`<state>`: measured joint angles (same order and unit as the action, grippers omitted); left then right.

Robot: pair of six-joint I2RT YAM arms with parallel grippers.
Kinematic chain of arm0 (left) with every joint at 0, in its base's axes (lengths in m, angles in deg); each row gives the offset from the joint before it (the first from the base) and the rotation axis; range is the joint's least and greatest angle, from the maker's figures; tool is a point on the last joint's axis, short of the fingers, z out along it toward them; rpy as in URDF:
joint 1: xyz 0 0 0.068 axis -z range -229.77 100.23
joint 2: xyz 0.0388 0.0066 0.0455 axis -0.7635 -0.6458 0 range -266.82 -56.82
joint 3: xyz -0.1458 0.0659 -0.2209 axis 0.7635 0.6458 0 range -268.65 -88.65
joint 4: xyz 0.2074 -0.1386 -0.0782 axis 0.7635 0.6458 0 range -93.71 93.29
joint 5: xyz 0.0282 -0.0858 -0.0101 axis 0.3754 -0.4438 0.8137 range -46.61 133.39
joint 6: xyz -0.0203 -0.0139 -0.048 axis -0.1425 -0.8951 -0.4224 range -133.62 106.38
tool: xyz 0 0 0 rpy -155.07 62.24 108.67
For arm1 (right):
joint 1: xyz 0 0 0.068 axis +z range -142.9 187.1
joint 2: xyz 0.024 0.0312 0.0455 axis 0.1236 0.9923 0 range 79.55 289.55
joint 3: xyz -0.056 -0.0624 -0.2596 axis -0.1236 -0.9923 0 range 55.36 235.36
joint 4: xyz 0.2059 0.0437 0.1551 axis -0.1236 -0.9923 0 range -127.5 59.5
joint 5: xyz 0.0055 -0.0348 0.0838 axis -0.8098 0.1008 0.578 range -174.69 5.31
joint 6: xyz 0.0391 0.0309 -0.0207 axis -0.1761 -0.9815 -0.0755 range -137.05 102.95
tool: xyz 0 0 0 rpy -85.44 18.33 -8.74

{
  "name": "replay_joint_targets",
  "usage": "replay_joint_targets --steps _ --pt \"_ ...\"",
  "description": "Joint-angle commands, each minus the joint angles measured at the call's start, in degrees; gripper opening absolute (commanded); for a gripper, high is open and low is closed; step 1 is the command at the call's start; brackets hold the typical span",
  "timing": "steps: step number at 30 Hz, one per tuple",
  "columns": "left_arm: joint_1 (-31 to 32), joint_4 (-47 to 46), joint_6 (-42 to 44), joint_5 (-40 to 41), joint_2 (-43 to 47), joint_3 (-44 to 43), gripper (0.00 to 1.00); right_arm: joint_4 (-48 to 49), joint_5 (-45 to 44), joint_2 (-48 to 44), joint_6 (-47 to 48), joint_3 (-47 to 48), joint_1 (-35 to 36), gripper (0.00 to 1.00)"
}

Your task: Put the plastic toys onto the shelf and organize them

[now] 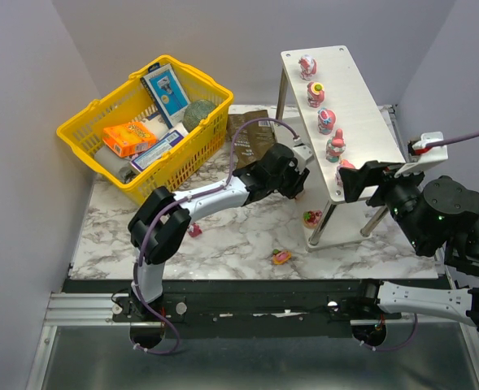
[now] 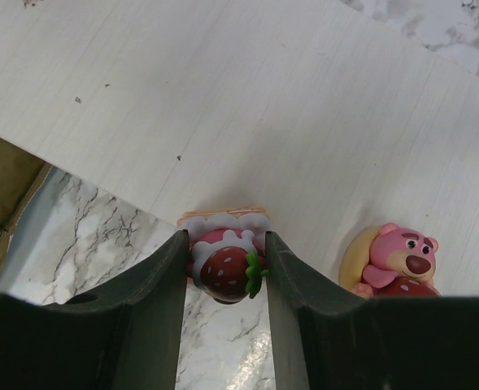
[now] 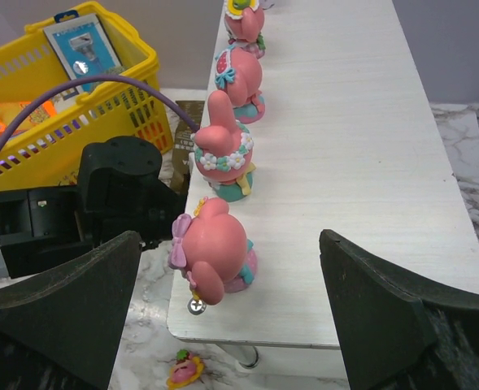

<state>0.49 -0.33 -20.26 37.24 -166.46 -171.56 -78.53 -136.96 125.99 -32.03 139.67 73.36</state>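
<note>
Basket: a yellow basket (image 1: 141, 130) is sitting at the far left of the worktop (image 1: 223, 244), holding boxes and packets.
Loose toys: a pink toy (image 1: 194, 230) and an orange toy (image 1: 281, 257) are lying on the marble, well apart.
Left claw: your left claw (image 2: 225, 240) is pinching a strawberry toy (image 2: 223, 275) between both fingers, right at the edge of a board of the shelf (image 2: 263, 106).
Bear toy: a bear toy (image 2: 398, 260) is sitting on that same board, just right of your claw.
Top board: a row of pink toys (image 1: 326, 122) is standing along its left edge.
Right claw: your right claw (image 3: 229, 244) is hanging wide open and gripping nothing, facing the nearest toy (image 3: 215, 260) of the row.
</note>
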Motion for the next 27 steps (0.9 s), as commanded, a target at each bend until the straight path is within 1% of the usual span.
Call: replay_joint_targets --steps 1,7,12,14,18,21,22,25,27 --pt "0.1 -0.7 2.8 -3.3 -0.7 -1.6 0.2 0.5 -2.0 -0.2 0.2 1.5 -0.2 0.97" --pt "0.1 0.2 5.1 -5.4 -2.8 -3.6 0.29 0.5 -2.3 0.1 0.7 1.6 -0.2 0.97" --pt "0.1 2.3 6.3 -5.3 -4.5 -5.6 0.32 0.5 -2.7 0.4 0.7 1.9 -0.2 0.97" --pt "0.2 2.9 8.9 -5.8 -5.1 -6.2 0.33 0.6 -2.7 0.4 0.8 2.0 -0.2 0.97" --pt "0.2 4.4 11.3 -6.8 -6.0 -7.8 0.37 0.8 -2.7 0.5 0.8 2.2 -0.2 0.97" --pt "0.2 5.0 13.4 -8.3 -6.3 -8.3 0.41 0.9 -2.6 0.6 0.8 2.3 -0.3 0.97" --pt "0.2 5.4 13.9 -9.0 -6.5 -8.8 0.44 0.9 -2.6 0.6 0.8 2.3 -0.3 0.97" --pt "0.2 7.5 15.5 -11.5 -7.5 -10.6 0.47 0.8 -2.6 0.8 0.9 2.5 -0.2 0.97" --pt "0.1 10.6 16.9 -14.5 -8.1 -12.0 0.48 0.9 -2.5 1.0 1.0 2.7 -0.2 0.97"
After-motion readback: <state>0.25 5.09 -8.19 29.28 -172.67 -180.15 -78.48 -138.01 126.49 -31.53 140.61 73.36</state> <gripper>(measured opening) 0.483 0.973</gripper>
